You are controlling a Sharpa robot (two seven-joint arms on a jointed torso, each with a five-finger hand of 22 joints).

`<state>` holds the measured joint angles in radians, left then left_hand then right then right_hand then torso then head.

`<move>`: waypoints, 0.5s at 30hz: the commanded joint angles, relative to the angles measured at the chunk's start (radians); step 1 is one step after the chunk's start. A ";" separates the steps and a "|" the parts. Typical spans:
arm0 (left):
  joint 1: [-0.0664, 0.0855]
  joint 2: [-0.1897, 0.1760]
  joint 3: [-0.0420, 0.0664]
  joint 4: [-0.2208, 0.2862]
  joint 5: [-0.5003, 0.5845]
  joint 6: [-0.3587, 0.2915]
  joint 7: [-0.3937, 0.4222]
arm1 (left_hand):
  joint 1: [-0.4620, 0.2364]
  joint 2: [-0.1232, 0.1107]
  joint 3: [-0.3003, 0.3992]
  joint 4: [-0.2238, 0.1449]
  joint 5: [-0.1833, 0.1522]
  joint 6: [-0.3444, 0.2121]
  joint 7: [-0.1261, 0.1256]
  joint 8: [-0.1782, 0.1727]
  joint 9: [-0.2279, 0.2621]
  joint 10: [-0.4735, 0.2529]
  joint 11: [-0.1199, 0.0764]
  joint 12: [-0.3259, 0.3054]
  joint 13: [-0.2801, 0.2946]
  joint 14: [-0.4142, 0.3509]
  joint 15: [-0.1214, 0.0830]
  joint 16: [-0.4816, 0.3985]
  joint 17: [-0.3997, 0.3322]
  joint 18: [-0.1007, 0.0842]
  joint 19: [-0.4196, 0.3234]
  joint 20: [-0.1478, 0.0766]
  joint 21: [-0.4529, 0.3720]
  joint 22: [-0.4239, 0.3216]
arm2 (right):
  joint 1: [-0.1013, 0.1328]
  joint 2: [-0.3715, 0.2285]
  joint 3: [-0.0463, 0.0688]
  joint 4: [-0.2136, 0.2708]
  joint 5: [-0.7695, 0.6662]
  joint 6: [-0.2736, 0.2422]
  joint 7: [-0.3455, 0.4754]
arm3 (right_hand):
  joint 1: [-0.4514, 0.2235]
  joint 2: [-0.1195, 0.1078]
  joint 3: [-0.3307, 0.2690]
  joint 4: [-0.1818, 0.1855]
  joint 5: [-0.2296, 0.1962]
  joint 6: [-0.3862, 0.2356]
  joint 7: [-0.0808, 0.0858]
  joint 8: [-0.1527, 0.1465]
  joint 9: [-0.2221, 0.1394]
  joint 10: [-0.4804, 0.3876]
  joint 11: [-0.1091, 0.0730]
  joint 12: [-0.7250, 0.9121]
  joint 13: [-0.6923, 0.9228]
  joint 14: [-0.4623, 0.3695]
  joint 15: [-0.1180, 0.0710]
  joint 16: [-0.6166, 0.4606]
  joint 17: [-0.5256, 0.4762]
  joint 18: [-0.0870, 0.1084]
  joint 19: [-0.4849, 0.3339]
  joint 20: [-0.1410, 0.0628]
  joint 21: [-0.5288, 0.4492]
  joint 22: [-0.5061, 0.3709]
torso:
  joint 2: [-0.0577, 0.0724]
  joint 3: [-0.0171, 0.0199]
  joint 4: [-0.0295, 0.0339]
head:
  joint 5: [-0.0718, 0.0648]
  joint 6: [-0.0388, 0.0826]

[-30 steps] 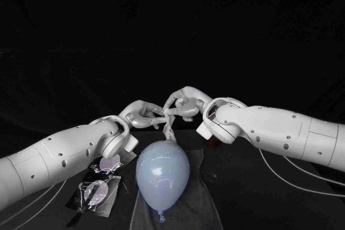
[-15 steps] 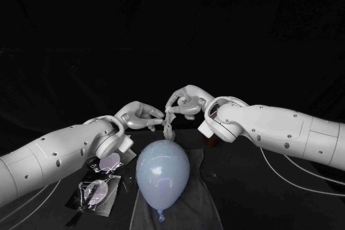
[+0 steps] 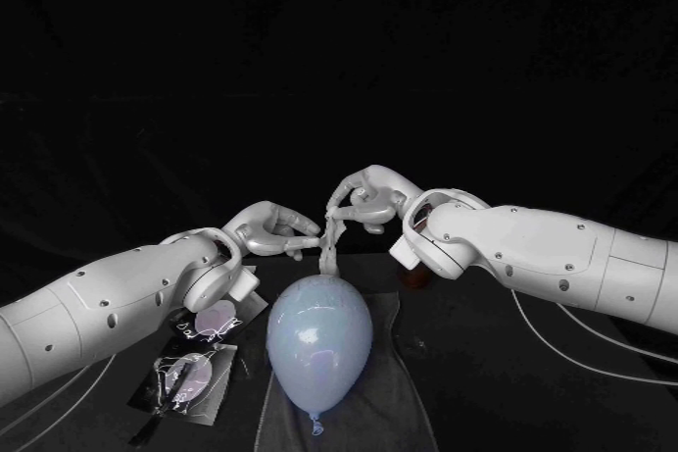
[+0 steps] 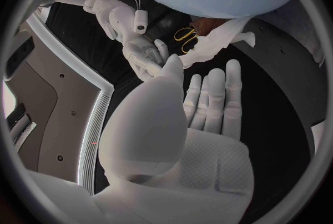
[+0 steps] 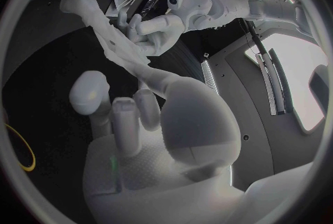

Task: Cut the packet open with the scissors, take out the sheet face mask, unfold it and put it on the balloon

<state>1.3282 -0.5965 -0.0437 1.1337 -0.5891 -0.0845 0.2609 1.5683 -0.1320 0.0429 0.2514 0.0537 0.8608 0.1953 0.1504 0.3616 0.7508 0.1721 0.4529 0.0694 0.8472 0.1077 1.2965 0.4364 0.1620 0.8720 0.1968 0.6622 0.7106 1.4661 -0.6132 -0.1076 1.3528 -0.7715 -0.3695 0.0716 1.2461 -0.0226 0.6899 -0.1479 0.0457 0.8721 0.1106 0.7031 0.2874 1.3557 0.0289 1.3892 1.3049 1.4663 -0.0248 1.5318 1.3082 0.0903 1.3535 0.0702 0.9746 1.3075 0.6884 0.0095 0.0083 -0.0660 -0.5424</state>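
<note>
A pale blue balloon [image 3: 320, 339] lies on a grey cloth [image 3: 389, 398] near the middle of the front edge of the black worktop [image 3: 488, 418], with its knotted end towards that edge. Above the balloon's far end, the right robot hand [image 3: 364, 203] pinches the top of the white face mask [image 3: 329, 244]. The mask is still folded into a narrow, crumpled strip, and it hangs straight down. Its lower end comes down to the balloon; whether the two touch cannot be told.

The left robot hand [image 3: 275, 230] is level with the strip on its left. Its palm is bare and its fingers are stretched out towards the mask. Their tips are just beside it, holding nothing.

The packet [image 3: 188, 376] lies flat towards the front left corner of the worktop. In the left wrist view, the yellow handles of the scissors [image 4: 183, 34] stick out of a brown pot beyond the mask.
</note>
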 commanded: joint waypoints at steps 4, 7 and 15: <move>0.000 0.009 0.001 0.001 -0.032 -0.004 -0.018 | 0.007 0.006 -0.003 0.004 -0.005 0.006 -0.015 0.007 0.000 0.007 0.002 0.006 0.003 0.001 0.005 0.013 -0.004 0.018 0.001 0.008 0.008 0.004 | 0.000 0.001 0.001 -0.002 0.004 -0.020 0.006 | -0.008 0.001 0.004 0.000 0.003 0.008 -0.002 0.003 0.001 0.006 0.002 0.004 0.002 0.067 -0.009 0.006 0.143 0.016 0.008 0.001 0.004 0.123 | 0.000 0.0009 -0.0006 | 0.001 -0.001; 0.000 0.012 0.000 0.000 -0.051 -0.005 -0.027 | 0.011 0.007 -0.004 0.004 -0.005 0.010 -0.018 0.012 0.000 0.010 0.001 0.010 0.004 0.003 0.004 0.018 -0.005 0.019 0.002 0.008 0.010 0.006 | 0.000 0.002 0.001 -0.002 0.009 -0.024 0.008 | -0.008 0.001 0.004 0.000 0.003 0.008 -0.002 0.003 0.001 0.006 0.002 0.004 0.002 0.067 -0.009 0.006 0.143 0.016 0.008 0.001 0.004 0.123 | 0.000 0.0011 -0.0011 | 0.000 -0.002; -0.001 0.022 -0.001 -0.008 -0.069 -0.026 -0.049 | 0.012 0.007 -0.009 0.006 -0.005 0.012 -0.017 0.016 0.000 0.013 -0.001 0.013 0.004 0.007 0.002 0.027 -0.008 0.020 0.006 0.007 0.014 0.009 | 0.000 0.002 0.001 0.003 0.015 -0.029 0.011 | -0.008 0.001 0.004 0.000 0.003 0.008 -0.002 0.003 0.001 0.006 0.002 0.004 0.002 0.067 -0.009 0.006 0.143 0.016 0.008 0.001 0.004 0.123 | 0.000 0.0007 -0.0007 | 0.000 -0.002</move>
<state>1.3273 -0.5788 -0.0454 1.1265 -0.6351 -0.0937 0.2274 1.5738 -0.1265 0.0389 0.2554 0.0537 0.8755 0.1807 0.1621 0.3614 0.7582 0.1717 0.4611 0.0728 0.8473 0.1077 1.3166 0.4302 0.1613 0.8756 0.2004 0.6695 0.7178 1.4660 -0.6123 -0.1076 1.3537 -0.7627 -0.3877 0.0734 1.2461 -0.0226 0.6898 -0.1478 0.0457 0.8741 0.1080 0.7038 0.2875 1.3557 0.0289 1.3892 1.3057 1.4664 -0.0248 1.5341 1.3074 0.0903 1.3535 0.0702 0.9739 1.3081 0.6884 0.0103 0.0077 -0.0660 -0.5438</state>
